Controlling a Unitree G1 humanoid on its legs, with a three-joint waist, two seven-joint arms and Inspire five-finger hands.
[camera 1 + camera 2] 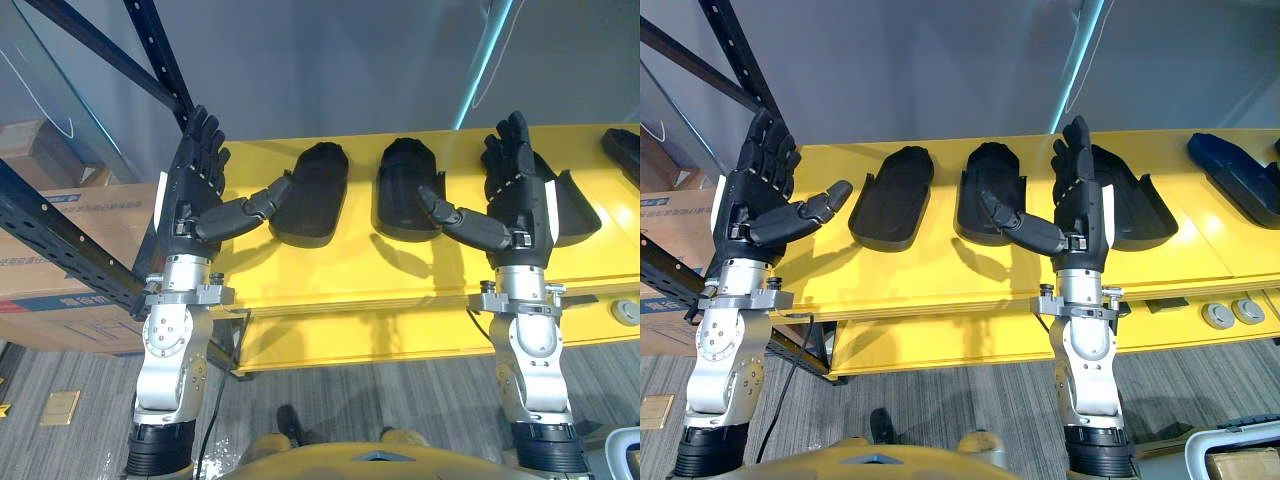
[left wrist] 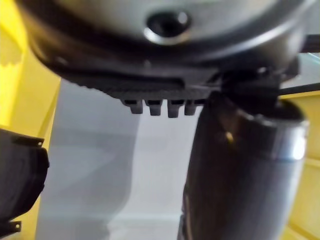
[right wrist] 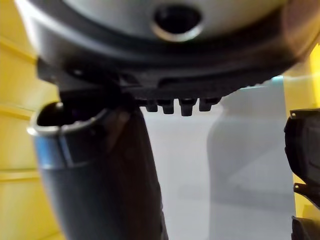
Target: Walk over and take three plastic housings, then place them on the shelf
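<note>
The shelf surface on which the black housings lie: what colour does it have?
The shelf is bright yellow, clearest in the right eye view.

I saw a storeroom: yellow shelf (image 1: 330,270) at twelve o'clock, steel racking (image 1: 60,237) and cardboard box (image 1: 50,310) at nine.

Head stereo pair looks down at yellow shelf (image 1: 330,285); wrist cameras, very close, catch its edges.

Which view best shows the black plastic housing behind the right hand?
Right eye view: the black plastic housing shows most of its shell beside the right hand. In the left eye view the hand covers much of it. Wrist views: dark edges, unidentifiable.
</note>
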